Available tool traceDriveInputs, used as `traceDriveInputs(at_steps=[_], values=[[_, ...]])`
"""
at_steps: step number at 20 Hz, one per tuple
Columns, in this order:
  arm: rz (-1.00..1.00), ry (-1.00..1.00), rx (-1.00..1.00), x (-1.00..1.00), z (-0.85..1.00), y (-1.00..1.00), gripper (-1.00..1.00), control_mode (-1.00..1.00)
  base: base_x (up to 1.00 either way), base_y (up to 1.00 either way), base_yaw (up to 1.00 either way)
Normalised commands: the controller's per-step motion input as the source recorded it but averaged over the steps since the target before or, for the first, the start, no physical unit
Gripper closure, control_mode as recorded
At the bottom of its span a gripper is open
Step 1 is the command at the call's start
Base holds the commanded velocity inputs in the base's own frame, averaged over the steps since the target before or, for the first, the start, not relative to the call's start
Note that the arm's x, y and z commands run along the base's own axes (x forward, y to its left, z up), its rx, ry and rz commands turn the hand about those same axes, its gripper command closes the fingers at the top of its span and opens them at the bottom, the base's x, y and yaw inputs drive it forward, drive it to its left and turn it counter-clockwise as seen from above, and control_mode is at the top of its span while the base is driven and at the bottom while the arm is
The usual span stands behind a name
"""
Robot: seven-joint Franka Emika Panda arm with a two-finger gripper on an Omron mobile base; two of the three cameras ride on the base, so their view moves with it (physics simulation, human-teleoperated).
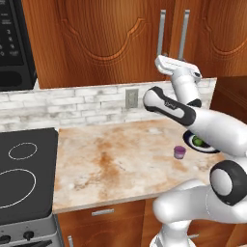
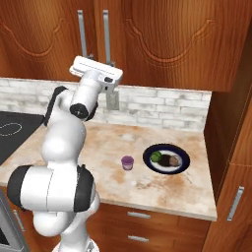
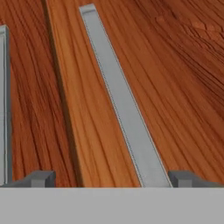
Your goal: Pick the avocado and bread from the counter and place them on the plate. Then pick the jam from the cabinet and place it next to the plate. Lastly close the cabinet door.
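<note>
One plate (image 2: 166, 169) lies on the counter (image 2: 118, 142), carrying one avocado (image 2: 156, 156) and one bread (image 2: 172, 160) lump side by side. One jam (image 2: 127, 162) jar stands just beside the plate, toward the stovetop (image 1: 24, 173). In the left base view the arm hides most of the plate. The cabinet (image 2: 162, 39) shows two closed doors and two grey handles (image 2: 106, 33). The gripper (image 3: 113, 177), fingers spread apart and holding nothing, faces one handle.

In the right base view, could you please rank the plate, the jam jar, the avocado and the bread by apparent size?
1. plate
2. jam jar
3. avocado and bread: they look alike, so unranked.
</note>
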Motion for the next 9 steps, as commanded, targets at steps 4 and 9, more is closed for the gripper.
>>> traceDriveInputs(at_steps=[4, 9], values=[[-0.08, 0.0, 0.02, 1.0, 0.09, 0.27, -1.0, -1.0, 0.0, 0.0, 0.0], [-0.1, 0.0, 0.01, 1.0, 0.04, 0.24, -1.0, -1.0, 0.0, 0.0, 0.0]])
